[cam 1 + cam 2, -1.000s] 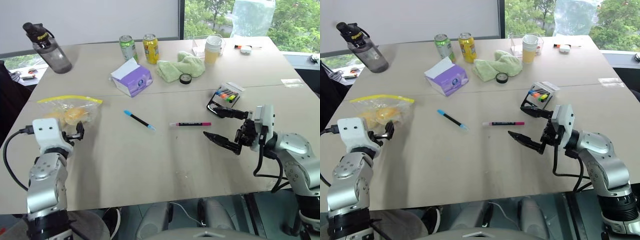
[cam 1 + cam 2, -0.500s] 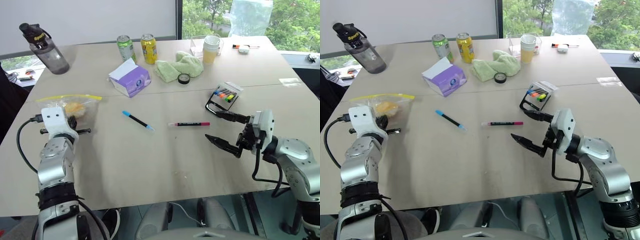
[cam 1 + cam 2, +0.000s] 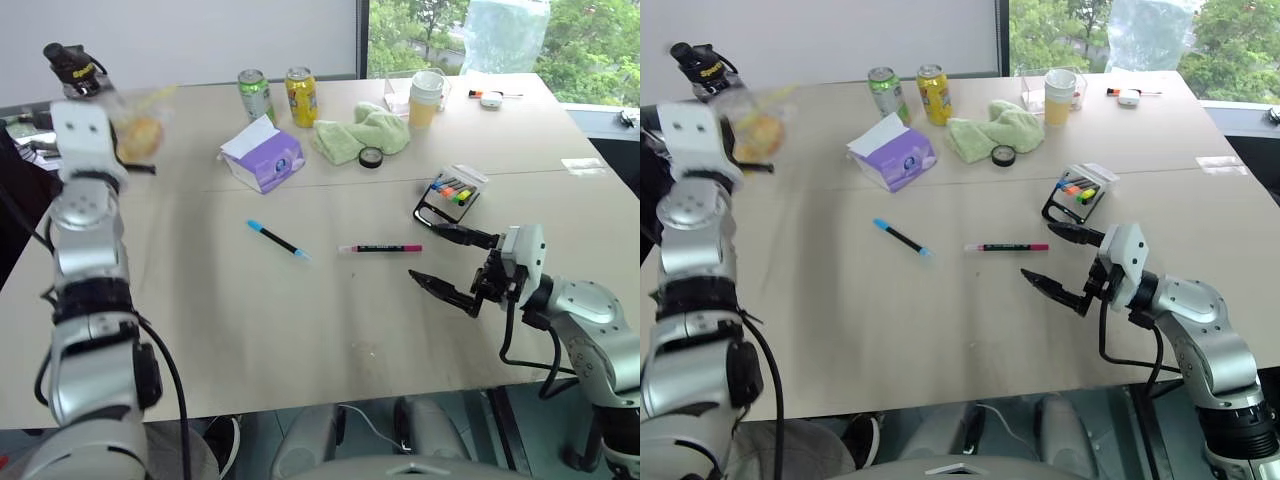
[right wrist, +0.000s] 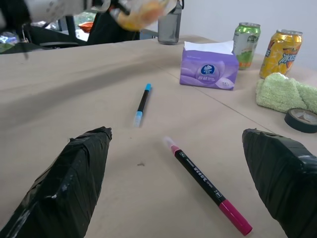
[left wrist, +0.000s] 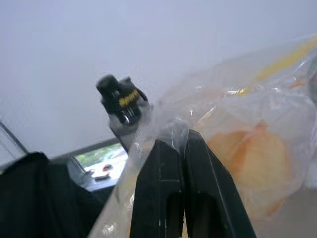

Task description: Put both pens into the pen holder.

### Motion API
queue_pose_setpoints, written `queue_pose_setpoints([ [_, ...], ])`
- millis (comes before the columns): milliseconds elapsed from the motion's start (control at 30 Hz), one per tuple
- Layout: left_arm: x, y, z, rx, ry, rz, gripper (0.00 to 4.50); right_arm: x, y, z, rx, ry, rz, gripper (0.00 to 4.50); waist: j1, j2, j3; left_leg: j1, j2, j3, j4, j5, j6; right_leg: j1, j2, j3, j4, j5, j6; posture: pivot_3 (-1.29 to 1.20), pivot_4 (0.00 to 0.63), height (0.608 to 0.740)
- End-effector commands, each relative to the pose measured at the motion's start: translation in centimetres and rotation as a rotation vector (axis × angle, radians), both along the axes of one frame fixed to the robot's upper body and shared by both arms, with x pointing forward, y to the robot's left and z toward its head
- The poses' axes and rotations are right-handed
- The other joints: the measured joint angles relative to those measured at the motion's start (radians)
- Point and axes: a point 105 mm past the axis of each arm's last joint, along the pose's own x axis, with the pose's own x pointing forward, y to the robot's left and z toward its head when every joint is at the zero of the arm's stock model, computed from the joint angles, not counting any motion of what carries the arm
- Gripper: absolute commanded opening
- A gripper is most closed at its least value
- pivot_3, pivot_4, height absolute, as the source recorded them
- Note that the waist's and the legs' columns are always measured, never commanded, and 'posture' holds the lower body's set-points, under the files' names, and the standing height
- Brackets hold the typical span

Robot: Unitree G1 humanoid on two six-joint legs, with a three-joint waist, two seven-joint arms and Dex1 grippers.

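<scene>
Two slim pens lie flat near the centre of a pale wooden table [image 3: 300, 330]: a black pen [image 3: 278, 240] with a light blue cap and tip, angled from 10 toward 4 o'clock, and at its 3 o'clock, apart from it, a magenta-pink pen [image 3: 380, 248] with a long black printed band, lying almost crosswise. The pen holder [image 3: 450, 198], a small black wire frame with a clear plastic part and orange, green and yellow marker caps showing, sits on its side at 2 o'clock from the pink pen. The right gripper [image 3: 452, 262] hovers above the table just at 4 o'clock of the pink pen, its black fingers spread wide and empty, one fingertip [image 3: 418, 275] near the pen's pink end. The left gripper [image 5: 172, 144] is raised at the table's far left, fingers pressed together on a clear zip bag [image 3: 140, 125] with a yellow seal and something orange inside. Behind it stands a grey water bottle [image 3: 70, 65]. At 12 o'clock from the pens are a purple tissue box [image 3: 262, 157], two drink cans [image 3: 278, 95] and a green cloth [image 3: 362, 130].
</scene>
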Motion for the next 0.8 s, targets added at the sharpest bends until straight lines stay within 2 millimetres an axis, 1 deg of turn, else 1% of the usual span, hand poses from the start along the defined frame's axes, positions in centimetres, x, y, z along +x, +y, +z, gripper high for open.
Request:
queue_pose_setpoints([
  [33, 0.9, -0.1, 1.5, 0.119, 0.018, 0.003, 0.07, -0.4, 0.4, 1.0, 0.009, -0.056, 0.016, 4.5, -0.005, 0.0, 0.0, 0.0, 0.0, 0.0, 0.0, 0.0, 0.0, -0.001, 0.0, 0.0, -0.001, 0.0, 0.0, 0.0, 0.15, 0.74],
  [67, 1.5, -0.3, 1.2, 0.143, 0.062, 0.009, 0.29, -0.4, 0.3, 1.0, 0.008, -0.056, 0.014, 4.5, -0.009, 0.0, 0.0, -0.001, 0.0, 0.0, 0.0, 0.0, 0.0, -0.001, 0.0, 0.0, 0.0, 0.0, 0.0, 0.0, 0.15, 0.74],
  [133, 2.3, -0.3, -0.3, 0.148, 0.147, 0.033, 0.87, -0.5, 0.2, 0.9, 0.005, -0.056, 0.009, 4.5, -0.013, 0.0, 0.0, -0.002, 0.0, -0.001, 0.0, 0.0, 0.0, -0.001, 0.0, -0.001, 0.0, 0.0, 0.0, 0.0, 0.15, 0.74],
  [200, 2.7, -0.4, -1.3, 0.143, 0.186, 0.042, 1.72, -0.5, 0.1, 0.9, 0.001, -0.056, 0.003, 4.5, -0.019, 0.0, 0.0, -0.002, -0.001, -0.001, 0.0, 0.0, 0.0, -0.001, 0.001, -0.001, 0.001, 0.0, 0.0, 0.0, 0.15, 0.74],
  [300, 3.0, -2.0, -2.9, 0.167, 0.203, -0.061, 1.72, -0.6, -0.3, 0.8, -0.001, -0.056, -0.015, 4.5, -0.026, 0.0, 0.0, -0.002, -0.001, 0.0, 0.0, 0.0, 0.0, -0.002, 0.0, 0.0, 0.001, 0.0, 0.0, 0.0, 0.15, 0.74],
  [367, 2.7, -3.0, -5.4, 0.043, 0.193, -0.167, 1.72, -0.7, -0.5, 0.5, -0.01, -0.046, -0.027, 4.5, -0.027, 0.0, 0.0, -0.002, -0.001, 0.0, 0.0, 0.0, 0.0, -0.003, 0.0, 0.0, 0.003, 0.0, 0.0, 0.0, 0.15, 0.74],
  [433, 2.2, -3.1, -7.0, -0.052, 0.177, -0.202, 1.72, -0.7, -0.6, 0.4, -0.018, -0.041, -0.027, 4.5, -0.028, 0.0, 0.0, -0.001, 0.0, 0.001, 0.0, 0.0, 0.0, -0.003, 0.0, 0.001, 0.003, 0.0, 0.0, 0.0, 0.15, 0.74],
  [500, 1.7, -3.9, -7.5, -0.105, 0.157, -0.265, 1.72, -0.6, -0.6, 0.5, -0.026, -0.044, -0.02, 4.5, -0.029, 0.0, 0.0, -0.001, 0.0, 0.001, 0.001, 0.0, 0.0, -0.003, 0.0, 0.001, 0.003, 0.0, 0.0, 0.0, 0.15, 0.74],
  [600, 0.7, -6.4, -7.4, -0.189, 0.135, -0.438, 1.72, -0.2, -0.7, 0.2, -0.057, -0.041, -0.009, 4.5, -0.025, -0.001, 0.001, -0.002, 0.0, 0.0, 0.003, 0.0, 0.0, -0.003, 0.0, 0.002, 0.005, 0.0, 0.0, 0.0, 0.15, 0.74],
  [700, -2.2, -10.7, -7.3, -0.147, 0.206, -0.71, 1.72, 0.5, -0.7, -0.3, -0.114, -0.039, 0.003, 4.5, -0.023, -0.001, 0.001, -0.002, 0.0, 0.0, 0.003, 0.0, 0.0, -0.003, -0.001, 0.003, 0.005, 0.0, 0.0, 0.0, 0.15, 0.74],
  [767, -4.6, -12.7, -8.3, -0.118, 0.325, -0.859, 1.72, 1.4, -0.6, -0.1, -0.13, -0.053, 0.001, 4.5, -0.031, -0.001, 0.001, -0.002, 0.0, 0.001, 0.003, 0.0, 0.0, -0.002, -0.001, 0.006, 0.005, 0.0, 0.0, 0.0, 0.15, 0.74],
  [800, -5.7, -13.3, -9.1, -0.096, 0.398, -0.904, 1.72, 1.9, -0.3, 0.2, -0.132, -0.06, 0.016, 4.5, -0.032, 0.0, 0.0, -0.001, 0.001, 0.002, 0.002, 0.0, 0.0, -0.003, 0.0, 0.008, 0.005, 0.0, 0.0, 0.0, 0.15, 0.74],
])
